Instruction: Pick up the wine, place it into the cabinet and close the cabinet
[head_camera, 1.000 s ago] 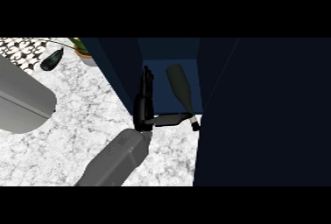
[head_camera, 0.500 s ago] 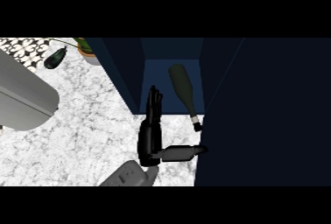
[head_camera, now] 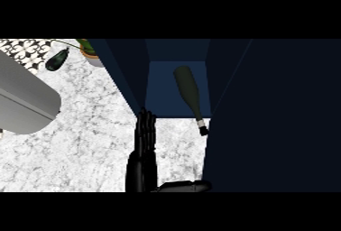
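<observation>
1. We see one hand, the left hand (head_camera: 142,167), black, coming in from the lower edge at centre.
2. It's turned edge-on to us, palm facing the view's right.
3. The fingers (head_camera: 145,131) are straight and held together, stacked in one narrow column pointing up the view.
4. The thumb (head_camera: 186,186) sticks out sideways to the right from the base of the palm, well apart from the fingers.
5. The hand is holding nothing.

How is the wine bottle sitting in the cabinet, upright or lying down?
Lying down: the wine bottle shows full length on the cabinet floor, neck poking past the front edge over the counter.
</observation>
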You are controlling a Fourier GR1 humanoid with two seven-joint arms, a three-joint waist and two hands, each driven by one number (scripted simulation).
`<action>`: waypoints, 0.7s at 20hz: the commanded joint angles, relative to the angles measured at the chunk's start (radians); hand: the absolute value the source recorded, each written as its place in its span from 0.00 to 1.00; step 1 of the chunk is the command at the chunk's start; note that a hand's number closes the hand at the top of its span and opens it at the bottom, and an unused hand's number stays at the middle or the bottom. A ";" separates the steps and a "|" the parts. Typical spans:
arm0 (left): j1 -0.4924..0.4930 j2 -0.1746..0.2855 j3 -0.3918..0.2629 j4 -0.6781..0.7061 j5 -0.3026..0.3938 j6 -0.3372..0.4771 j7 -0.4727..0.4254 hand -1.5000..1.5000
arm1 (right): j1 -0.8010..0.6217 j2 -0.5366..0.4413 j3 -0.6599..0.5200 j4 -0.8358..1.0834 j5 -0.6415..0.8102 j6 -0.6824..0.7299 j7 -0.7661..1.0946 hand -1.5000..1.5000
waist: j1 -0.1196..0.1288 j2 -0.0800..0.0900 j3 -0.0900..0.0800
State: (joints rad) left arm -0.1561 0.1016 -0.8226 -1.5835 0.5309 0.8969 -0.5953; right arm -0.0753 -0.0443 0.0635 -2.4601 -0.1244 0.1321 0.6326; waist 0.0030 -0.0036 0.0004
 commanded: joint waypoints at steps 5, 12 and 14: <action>0.164 0.180 -0.028 -0.242 -0.037 -0.074 0.028 0.00 | 0.003 0.024 0.059 0.003 -0.054 0.019 0.015 0.00 | 0.003 0.002 0.000; 0.242 0.338 -0.018 -0.441 -0.028 -0.138 0.081 0.00 | 0.124 -0.031 0.042 -0.055 -0.163 0.143 0.009 1.00 | -0.004 0.001 0.001; 0.316 0.345 0.002 -0.383 -0.018 -0.215 -0.017 0.00 | 0.046 -0.054 0.022 -0.093 -0.175 0.123 0.081 1.00 | 0.000 0.002 -0.001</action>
State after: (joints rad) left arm 0.0981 0.3941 -0.8382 -1.9329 0.5099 0.7438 -0.5814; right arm -0.0168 -0.0693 0.1173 -2.4509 -0.1667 0.2424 0.6506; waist 0.0004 -0.0031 0.0003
